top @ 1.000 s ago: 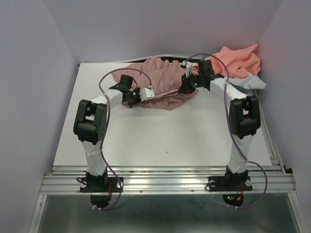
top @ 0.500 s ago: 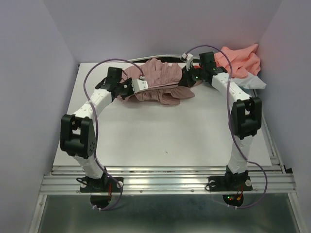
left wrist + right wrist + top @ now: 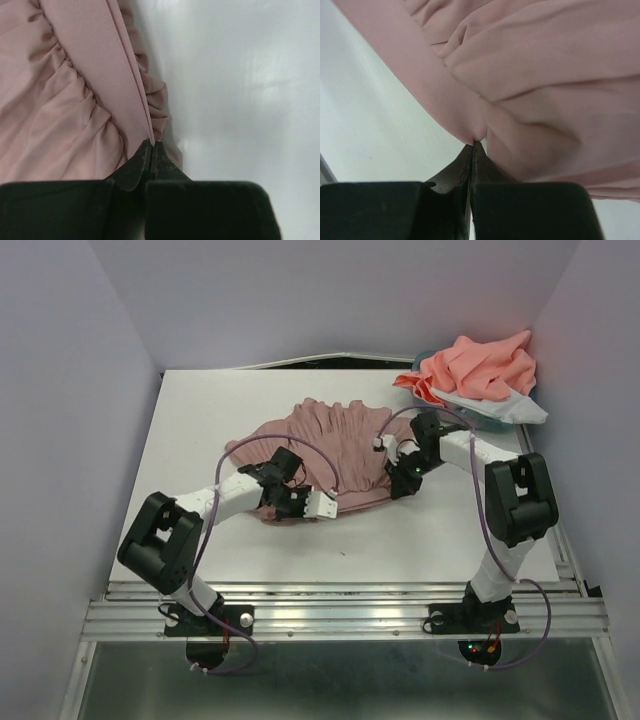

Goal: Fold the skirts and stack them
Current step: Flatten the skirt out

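The mauve-pink pleated skirt [image 3: 330,445] lies spread on the white table [image 3: 200,420], mid-back. My left gripper [image 3: 283,494] is shut on its near left waistband edge, seen close in the left wrist view [image 3: 151,143]. My right gripper [image 3: 404,475] is shut on its near right edge, seen in the right wrist view [image 3: 474,142]. The skirt's cloth fills only part of the left wrist view [image 3: 65,90] and the right wrist view [image 3: 545,75]. A coral-salmon cloth [image 3: 480,365] lies heaped on a pale white-blue cloth [image 3: 520,410] at the back right.
A teal basket [image 3: 425,355] barely shows under the coral heap at the back right corner. Lilac walls close in the table on the left, back and right. A metal rail [image 3: 340,605] runs along the near edge by the arm bases.
Both grippers have pulled the pink skirt's edge from the back of the table toward the near side. The skirt now lies more spread out and nearer.
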{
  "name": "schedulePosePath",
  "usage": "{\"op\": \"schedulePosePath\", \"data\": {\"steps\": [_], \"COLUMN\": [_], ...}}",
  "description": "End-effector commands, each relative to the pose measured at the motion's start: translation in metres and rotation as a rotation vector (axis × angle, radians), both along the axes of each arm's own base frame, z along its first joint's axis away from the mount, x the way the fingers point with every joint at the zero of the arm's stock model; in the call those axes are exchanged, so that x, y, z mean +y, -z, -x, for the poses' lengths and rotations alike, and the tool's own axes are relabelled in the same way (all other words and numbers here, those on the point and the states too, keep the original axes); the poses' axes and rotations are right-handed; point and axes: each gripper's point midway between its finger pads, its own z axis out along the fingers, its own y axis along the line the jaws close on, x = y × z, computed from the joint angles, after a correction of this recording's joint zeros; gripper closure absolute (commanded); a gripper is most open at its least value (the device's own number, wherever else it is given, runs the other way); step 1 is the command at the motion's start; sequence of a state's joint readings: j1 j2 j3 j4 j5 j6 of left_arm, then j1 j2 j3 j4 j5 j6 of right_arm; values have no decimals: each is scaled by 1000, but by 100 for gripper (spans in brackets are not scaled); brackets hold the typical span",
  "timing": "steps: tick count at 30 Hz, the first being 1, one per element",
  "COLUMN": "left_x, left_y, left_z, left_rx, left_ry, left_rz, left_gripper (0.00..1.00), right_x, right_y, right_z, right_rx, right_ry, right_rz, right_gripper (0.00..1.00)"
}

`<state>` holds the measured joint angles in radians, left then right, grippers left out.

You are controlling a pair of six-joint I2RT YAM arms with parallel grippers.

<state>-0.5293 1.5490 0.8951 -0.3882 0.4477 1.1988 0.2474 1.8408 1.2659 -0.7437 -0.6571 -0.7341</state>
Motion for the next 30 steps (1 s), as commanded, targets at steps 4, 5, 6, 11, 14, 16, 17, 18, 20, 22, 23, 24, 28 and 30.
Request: {"op": "schedulePosePath", "data": {"steps": [4,5,6,11,14,16,17,18,20,22,23,24,28,30], "left_x": [-81,-105,-113,-160,-157,-137,-129,-120,-92,-68,-62,-59,-42,-34], "left_y": [-20,-25,-24,-58,-85,-114,-124,-136,-151,-152,-150,-146,-120,-97], "left_z": [39,53,62,75,67,47,36,25,-19,-56,-70,-86,-124,-139], "left_rx": [120,142,161,190,150,99,87,72,19,-24,-42,-37,37,62], "left_ry": [-14,4,11,10,41,20,-3,-34,-151,-245,-291,-336,-480,-536], "left_rz": [81,109,112,210,230,270,292,312,332,331,332,339,338,318], "left_gripper": [100,100,100,63,45,38,38,38,40,42,43,44,47,48], "right_x": [-70,-75,-81,-101,-108,-110,-111,-112,-118,-122,-120,-116,-96,-85], "right_y": [6,5,5,-8,-26,-47,-53,-60,-76,-92,-101,-115,-120,-125], "right_z": [-25,-36,-40,-77,-89,-93,-92,-92,-94,-102,-106,-113,-122,-142], "right_rx": [-166,-195,-197,-270,-304,-344,-352,-364,-399,-418,-429,-434,-296,-240], "right_ry": [65,94,112,215,278,299,308,314,339,380,396,425,494,589], "right_rz": [250,258,269,344,355,357,356,357,379,378,361,333,232,166], "right_gripper": [99,99,99,75,29,13,12,10,9,9,10,10,12,15]}}
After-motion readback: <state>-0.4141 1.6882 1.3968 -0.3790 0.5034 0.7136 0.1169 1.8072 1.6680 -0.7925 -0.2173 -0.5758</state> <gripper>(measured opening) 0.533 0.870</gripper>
